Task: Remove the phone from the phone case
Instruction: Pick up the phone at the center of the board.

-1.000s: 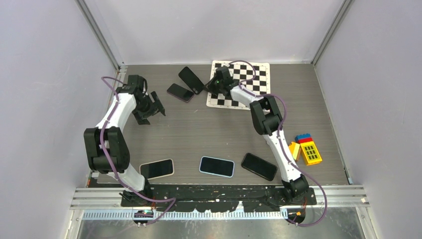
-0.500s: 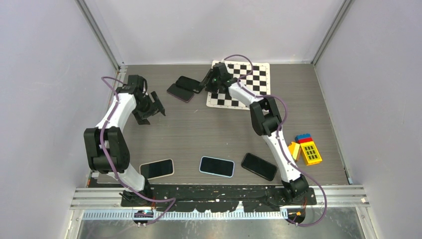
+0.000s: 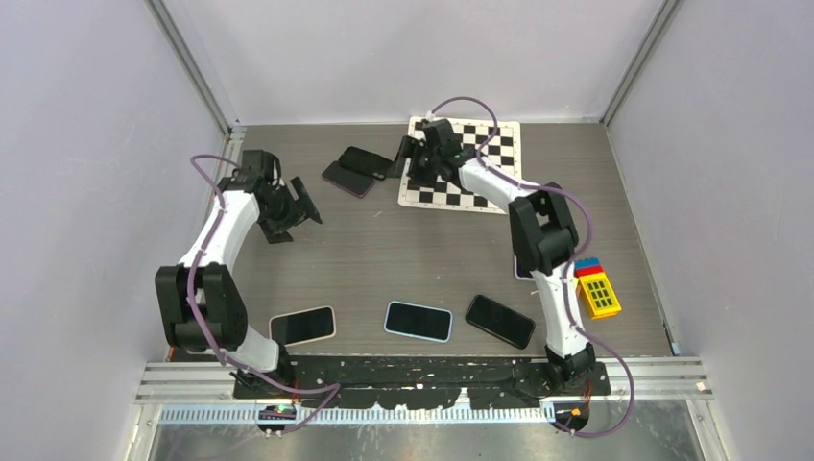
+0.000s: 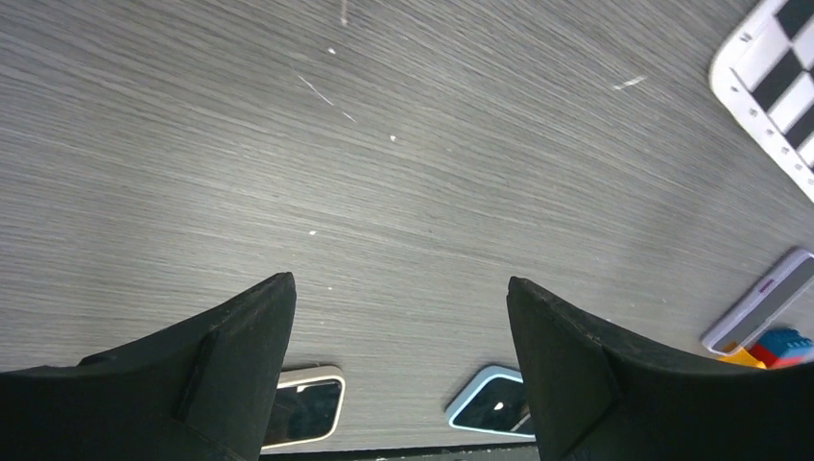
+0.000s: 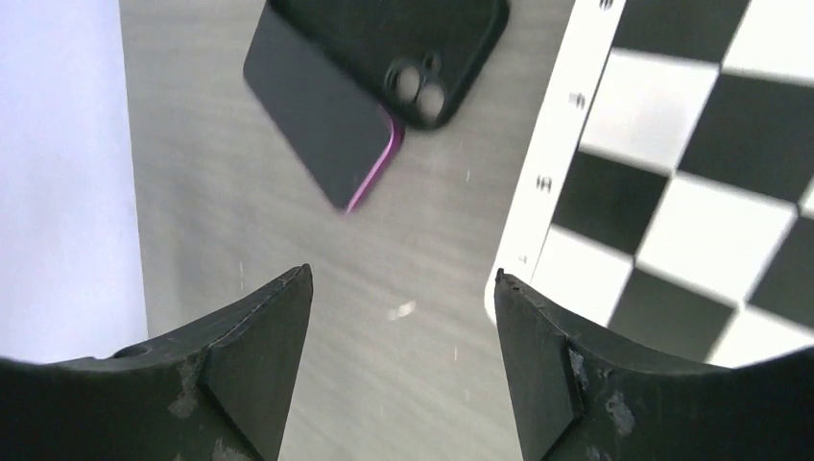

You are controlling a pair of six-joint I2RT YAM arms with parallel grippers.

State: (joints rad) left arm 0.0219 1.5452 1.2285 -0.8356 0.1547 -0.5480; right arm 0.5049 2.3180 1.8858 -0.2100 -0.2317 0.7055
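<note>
A black phone case [image 5: 403,38] lies back up at the far middle of the table, its two camera holes showing. It rests partly across a dark phone [image 5: 312,120] with a purple edge. From above, the phone case [image 3: 365,159] overlaps the phone [image 3: 344,180]. I cannot tell whether anything is inside the case. My right gripper [image 3: 405,163] hovers just right of them, at the chessboard's left edge; in its wrist view the gripper [image 5: 403,279] is open and empty. My left gripper [image 3: 296,213] is open over bare table to the left, also empty in its wrist view [image 4: 398,288].
A chessboard mat [image 3: 480,158] lies at the back. Three more phones sit near the front edge: cream-cased [image 3: 302,326], blue-cased [image 3: 418,321] and black [image 3: 500,321]. Coloured toy bricks [image 3: 595,288] stand at the right. Grey walls enclose the table.
My right gripper has opened and let go of the black case, which moved left onto the purple-edged phone. The right arm's elbow swung right. The left arm shifted slightly.
</note>
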